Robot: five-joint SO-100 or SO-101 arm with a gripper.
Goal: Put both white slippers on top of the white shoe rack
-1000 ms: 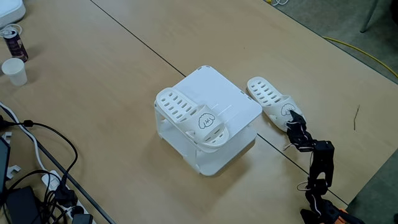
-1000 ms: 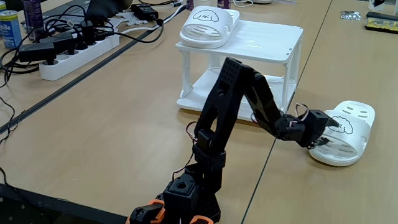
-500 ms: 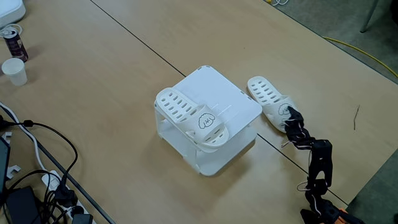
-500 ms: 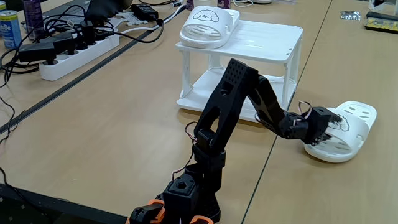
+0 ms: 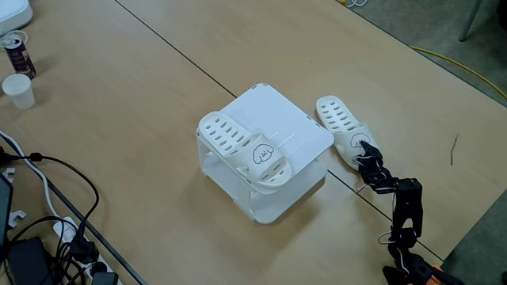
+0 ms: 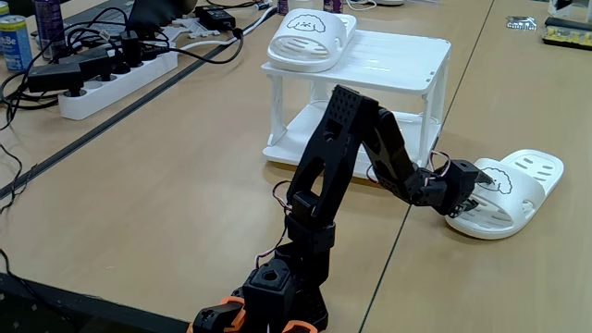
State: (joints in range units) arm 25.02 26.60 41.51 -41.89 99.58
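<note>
One white slipper lies on top of the white shoe rack, along its left edge; in the other fixed view this slipper sits at the top panel's left end of the rack. The second white slipper lies flat on the table to the right of the rack, also seen low at the right. My gripper is at this slipper's strap end, by the drawn face. In the lower view the gripper looks pinched on the strap's edge.
A can and a paper cup stand at the far left. Cables and a power strip lie left of the rack. A yellow cable runs on the floor beyond the table. The arm's base stands in front.
My gripper has drawn back leftward toward the rack's corner with the slipper's strap end. The slipper on the table shifted and turned slightly with it. The slipper on the rack has not moved.
</note>
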